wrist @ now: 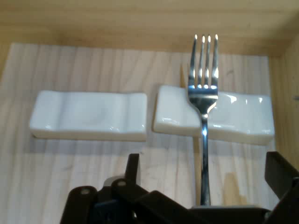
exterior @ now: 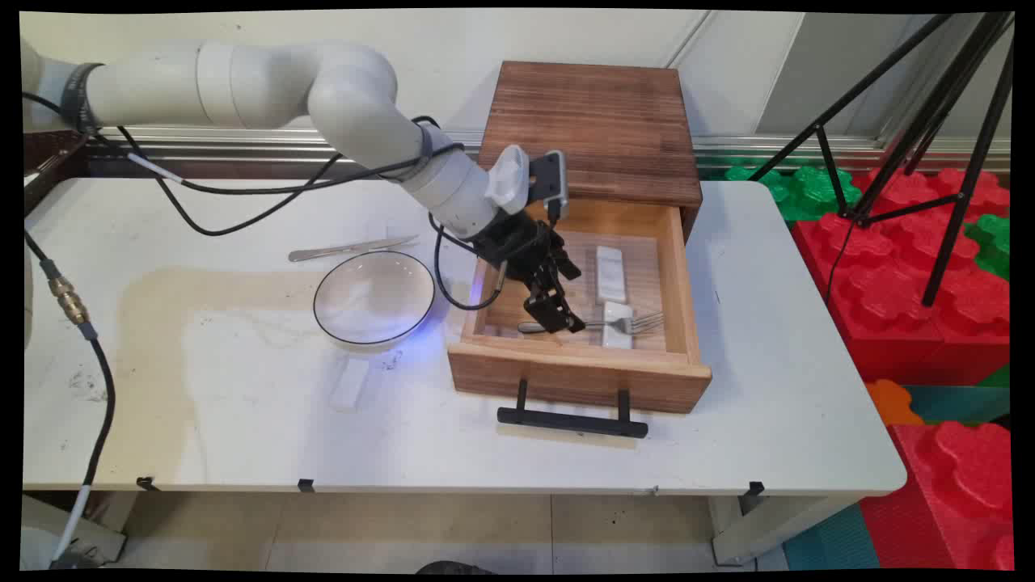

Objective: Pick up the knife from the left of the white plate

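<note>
A wooden drawer [exterior: 576,373] stands pulled out of a small wooden cabinet [exterior: 594,129]. Inside it a metal fork [exterior: 639,323] lies with its neck across a white ceramic rest [exterior: 617,333]; a second white rest [exterior: 610,273] lies farther back. My gripper [exterior: 558,317] reaches down into the drawer over the fork's handle end. In the hand view the fork [wrist: 204,93] points away across the right rest [wrist: 243,116], and the other rest [wrist: 88,115] lies to its left. The gripper [wrist: 206,165] is open, its fingers wide apart on either side of the fork's handle.
On the table left of the drawer are a white bowl [exterior: 373,297], a knife [exterior: 352,249] behind it and another white rest [exterior: 349,384] in front. The drawer's black handle [exterior: 572,420] juts toward the table's front. Red foam blocks [exterior: 930,267] and a tripod [exterior: 914,121] stand at right.
</note>
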`<action>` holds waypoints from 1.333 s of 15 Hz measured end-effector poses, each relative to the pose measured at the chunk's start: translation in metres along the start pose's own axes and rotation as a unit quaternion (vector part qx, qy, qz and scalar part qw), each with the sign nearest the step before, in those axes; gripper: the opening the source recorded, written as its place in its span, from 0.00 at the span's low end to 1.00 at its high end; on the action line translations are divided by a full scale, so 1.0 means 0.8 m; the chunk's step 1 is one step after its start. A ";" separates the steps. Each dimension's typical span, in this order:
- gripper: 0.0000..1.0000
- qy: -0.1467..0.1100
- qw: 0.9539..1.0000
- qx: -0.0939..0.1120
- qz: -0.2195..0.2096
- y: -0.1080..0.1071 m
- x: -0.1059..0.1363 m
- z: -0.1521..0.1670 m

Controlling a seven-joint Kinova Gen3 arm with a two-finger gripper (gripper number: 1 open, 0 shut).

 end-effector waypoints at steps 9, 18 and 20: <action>1.00 0.024 1.000 0.014 0.005 -0.002 0.006 -0.042; 1.00 0.041 0.999 0.025 0.014 0.002 -0.025 -0.110; 1.00 0.041 0.999 0.028 0.014 0.002 -0.041 -0.132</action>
